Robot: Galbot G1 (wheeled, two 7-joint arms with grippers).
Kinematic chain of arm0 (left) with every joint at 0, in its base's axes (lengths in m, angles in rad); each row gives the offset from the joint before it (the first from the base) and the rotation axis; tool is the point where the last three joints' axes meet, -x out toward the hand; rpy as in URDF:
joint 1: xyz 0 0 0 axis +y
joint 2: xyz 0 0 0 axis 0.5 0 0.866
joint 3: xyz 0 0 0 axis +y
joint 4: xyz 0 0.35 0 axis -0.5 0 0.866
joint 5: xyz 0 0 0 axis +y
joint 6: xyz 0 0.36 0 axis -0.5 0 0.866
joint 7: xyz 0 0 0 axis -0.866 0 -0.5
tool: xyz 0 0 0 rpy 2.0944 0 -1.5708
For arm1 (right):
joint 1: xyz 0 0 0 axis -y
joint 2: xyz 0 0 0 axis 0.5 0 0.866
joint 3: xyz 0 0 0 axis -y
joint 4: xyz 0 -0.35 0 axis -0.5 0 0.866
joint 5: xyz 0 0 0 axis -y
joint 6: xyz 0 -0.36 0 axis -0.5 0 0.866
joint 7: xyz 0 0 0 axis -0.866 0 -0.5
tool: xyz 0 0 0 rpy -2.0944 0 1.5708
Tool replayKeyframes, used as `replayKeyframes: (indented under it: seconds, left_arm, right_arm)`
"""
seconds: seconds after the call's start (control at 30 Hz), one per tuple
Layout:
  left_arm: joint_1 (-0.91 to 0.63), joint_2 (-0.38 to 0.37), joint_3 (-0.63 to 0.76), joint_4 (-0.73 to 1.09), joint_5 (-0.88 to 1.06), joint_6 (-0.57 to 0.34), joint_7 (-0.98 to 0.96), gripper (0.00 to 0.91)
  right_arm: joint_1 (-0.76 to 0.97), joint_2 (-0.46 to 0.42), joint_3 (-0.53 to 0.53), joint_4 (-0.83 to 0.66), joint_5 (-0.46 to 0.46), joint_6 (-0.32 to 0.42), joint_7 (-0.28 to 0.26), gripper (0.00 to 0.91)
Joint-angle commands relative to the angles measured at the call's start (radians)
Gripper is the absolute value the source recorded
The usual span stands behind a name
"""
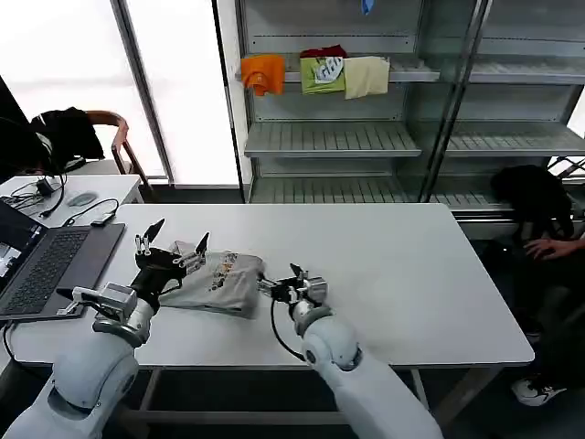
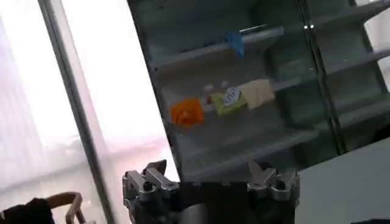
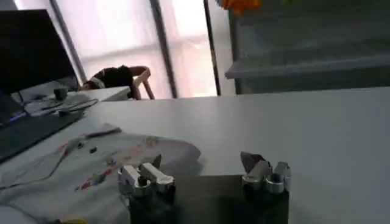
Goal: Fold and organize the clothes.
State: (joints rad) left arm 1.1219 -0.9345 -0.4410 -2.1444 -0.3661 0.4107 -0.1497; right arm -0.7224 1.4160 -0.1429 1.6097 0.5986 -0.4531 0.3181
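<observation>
A light grey short-sleeved shirt point(image 1: 219, 279) with a small coloured chest print lies folded fairly flat on the white table point(image 1: 402, 274), left of centre. In the right wrist view the same shirt point(image 3: 97, 170) spreads just beyond the fingers. My left gripper point(image 1: 172, 247) is raised above the shirt's left end, open, its fingers pointing forward and holding nothing. The left wrist view has that open left gripper point(image 2: 210, 176) aimed at the shelves. My right gripper point(image 1: 279, 279) is low at the shirt's right edge, open and empty; in its own wrist view the right gripper point(image 3: 204, 167) hovers at the edge of the shirt.
A laptop point(image 1: 41, 261) and cables lie on the table's left end. Metal shelves point(image 1: 366, 137) behind the table hold orange point(image 1: 263, 73), green point(image 1: 322, 73) and cream point(image 1: 366, 76) garments. A chair with black cloth point(image 1: 69, 133) stands at back left. A person's hand point(image 1: 548, 245) rests at the right.
</observation>
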Motion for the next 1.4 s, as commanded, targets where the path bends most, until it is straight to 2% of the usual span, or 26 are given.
replayKeyframes:
  seconds: [0.03,0.1,0.13,0.17,0.27,0.3,0.37,0.43,0.6,0.73,0.9,1.07,1.4]
  left_arm:
    - [0.068,-0.027,-0.029,-0.031,0.019,-0.001,0.021,0.907]
    - [0.070,-0.028,-0.029,-0.030,0.019,-0.003,0.022,0.907]
    - [0.070,-0.029,-0.029,-0.028,0.018,-0.003,0.022,0.907]
    - [0.070,-0.029,-0.030,-0.027,0.012,-0.003,0.023,0.907]
    - [0.067,-0.031,-0.030,-0.025,-0.009,0.002,0.024,0.907]
    - [0.067,-0.031,-0.029,-0.026,-0.011,0.002,0.024,0.907]
    - [0.069,-0.033,-0.027,-0.031,-0.011,0.002,0.024,0.907]
    - [0.069,-0.033,-0.029,-0.036,-0.013,0.004,0.023,0.907]
    - [0.064,-0.035,-0.076,-0.054,-0.129,0.024,-0.010,0.907]
    - [0.059,-0.012,-0.142,-0.052,-0.273,0.038,-0.032,0.907]
    - [0.050,0.000,-0.177,-0.025,-0.355,0.044,-0.040,0.907]
    - [0.033,0.001,-0.172,0.014,-0.379,0.039,-0.040,0.907]
    - [0.036,0.003,-0.168,0.034,-0.341,0.025,-0.018,0.907]
  right_arm:
    - [0.091,0.164,-0.097,-0.195,-0.024,-0.065,-0.001,0.655]
    - [0.084,0.162,-0.096,-0.196,-0.024,-0.065,-0.001,0.574]
    - [0.081,0.160,-0.093,-0.198,-0.022,-0.068,0.000,0.504]
    - [0.079,0.161,-0.089,-0.204,-0.019,-0.072,-0.002,0.393]
    - [0.078,0.166,-0.074,-0.226,-0.021,-0.070,-0.009,0.312]
    - [0.076,0.167,-0.069,-0.230,-0.021,-0.069,-0.010,0.262]
    - [0.074,0.163,-0.067,-0.228,-0.022,-0.066,-0.014,0.091]
    - [0.074,0.160,-0.067,-0.223,-0.028,-0.059,-0.015,0.000]
    - [0.074,0.146,-0.063,-0.172,-0.047,-0.026,-0.004,0.000]
    - [0.063,0.056,-0.066,-0.058,-0.056,-0.014,0.009,0.000]
    - [0.035,-0.058,-0.033,0.009,-0.037,-0.014,0.010,0.000]
    - [0.013,-0.158,0.023,0.034,-0.015,0.001,-0.016,0.000]
    - [-0.029,-0.255,0.102,0.037,-0.008,0.039,-0.072,0.000]
